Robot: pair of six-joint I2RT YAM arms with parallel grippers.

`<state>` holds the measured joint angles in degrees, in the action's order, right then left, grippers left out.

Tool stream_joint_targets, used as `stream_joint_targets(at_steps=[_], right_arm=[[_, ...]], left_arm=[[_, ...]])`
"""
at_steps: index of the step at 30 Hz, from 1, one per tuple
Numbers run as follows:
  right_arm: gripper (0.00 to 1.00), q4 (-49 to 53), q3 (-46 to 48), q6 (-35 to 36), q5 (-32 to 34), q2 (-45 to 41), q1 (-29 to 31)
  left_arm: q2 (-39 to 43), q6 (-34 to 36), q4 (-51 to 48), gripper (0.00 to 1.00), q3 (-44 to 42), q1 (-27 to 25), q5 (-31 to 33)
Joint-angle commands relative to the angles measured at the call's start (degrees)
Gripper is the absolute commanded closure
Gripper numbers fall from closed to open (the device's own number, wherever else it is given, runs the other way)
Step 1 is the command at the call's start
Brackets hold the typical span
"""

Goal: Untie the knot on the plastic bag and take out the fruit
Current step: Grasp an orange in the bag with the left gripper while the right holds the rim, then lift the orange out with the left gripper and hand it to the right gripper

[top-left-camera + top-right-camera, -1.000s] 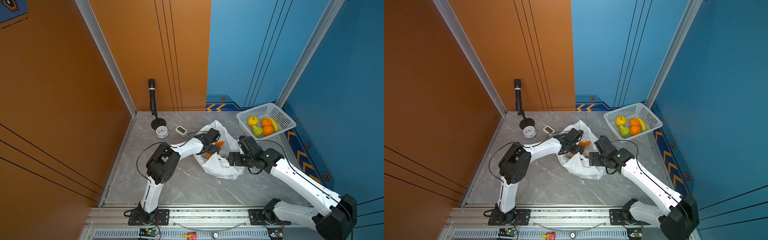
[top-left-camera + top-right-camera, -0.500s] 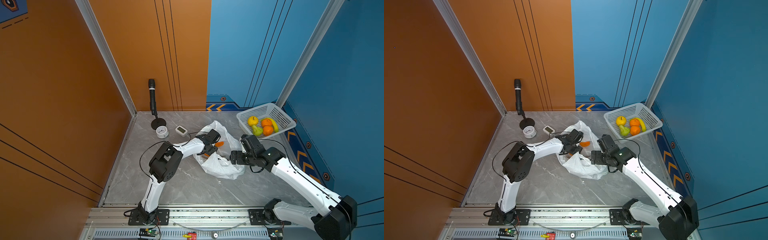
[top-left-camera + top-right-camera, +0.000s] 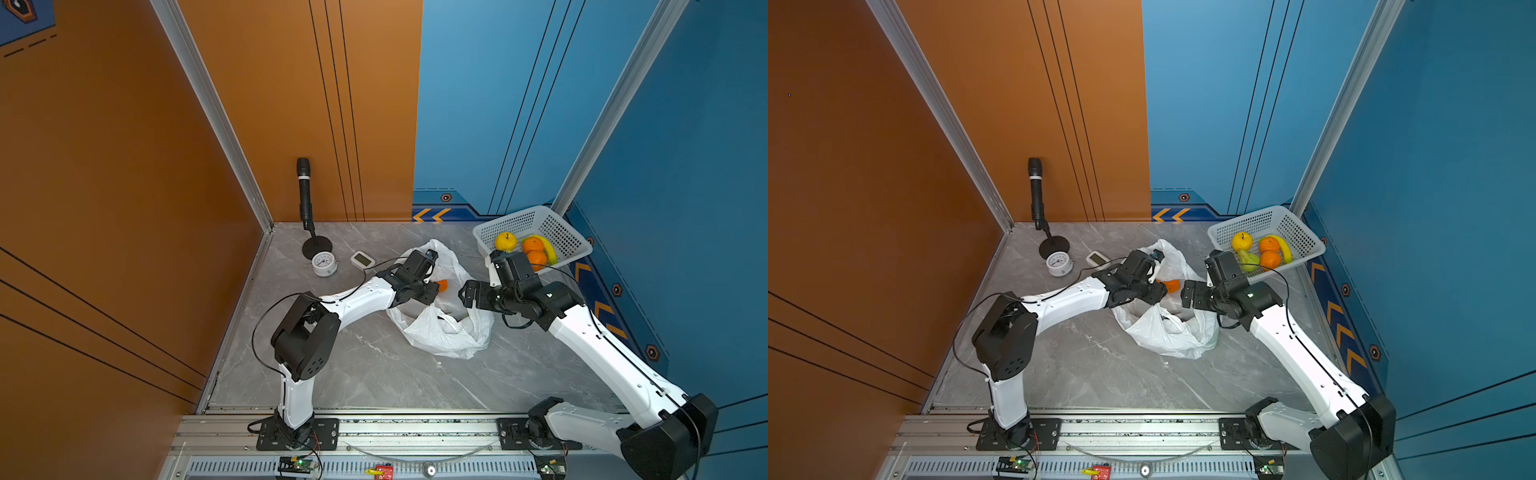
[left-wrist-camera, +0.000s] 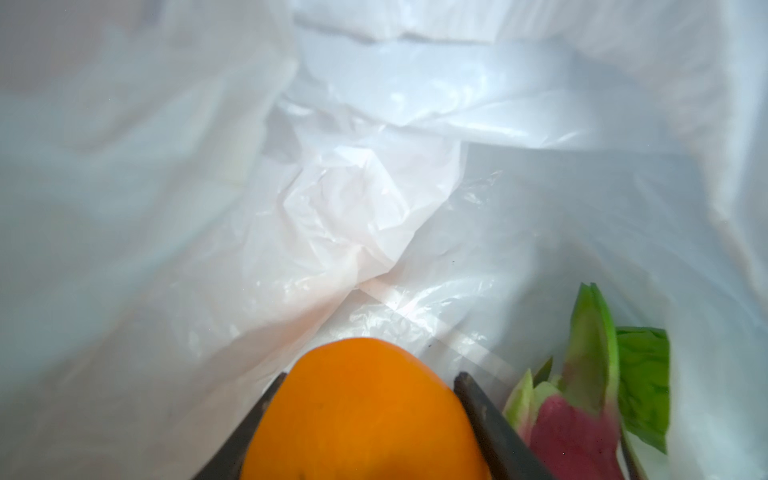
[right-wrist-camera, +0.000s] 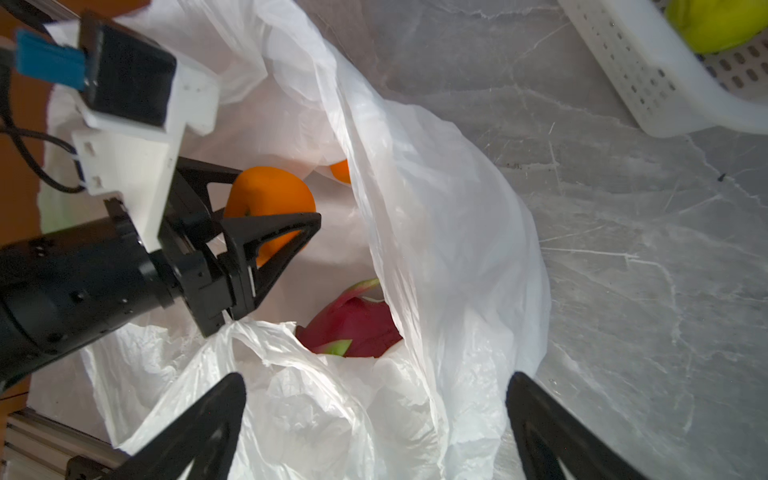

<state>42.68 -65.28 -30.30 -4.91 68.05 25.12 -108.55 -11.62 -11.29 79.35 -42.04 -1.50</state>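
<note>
Left gripper (image 5: 276, 197) clamps an orange (image 4: 365, 415) inside the plastic bag (image 5: 436, 249); right gripper (image 5: 376, 378) stands wide.

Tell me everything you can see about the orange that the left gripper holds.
The orange is round, smooth and bright orange, matte like a toy. The left gripper clamps it between black fingers, within the open mouth of the white plastic bag. A pink-and-green dragon fruit lies nearby, deeper in the bag.

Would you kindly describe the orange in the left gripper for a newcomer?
Find the white plastic bag on the grey table. Inside its open mouth sits the orange beside a red dragon fruit. Only this orange is clamped by the left gripper.
</note>
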Motion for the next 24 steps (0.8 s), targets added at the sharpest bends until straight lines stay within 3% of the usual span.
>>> stream_joint_targets(at_steps=[1,13,24], right_arm=[[0.01,-1.58,-2.78,-2.39,-2.63,0.25,-1.40],[0.01,-8.50,-6.32,-10.23,-12.93,-0.91,-8.58],[0.01,-9.30,-14.28,-12.18,-27.32,6.41,-10.31]], left_arm=[[3.01,0.08,6.44,0.50,-1.65,0.72,-3.46],[7.82,1.11,21.52,0.50,-2.46,1.83,-12.43],[9.60,11.18,28.21,0.44,0.67,1.85,-22.91]])
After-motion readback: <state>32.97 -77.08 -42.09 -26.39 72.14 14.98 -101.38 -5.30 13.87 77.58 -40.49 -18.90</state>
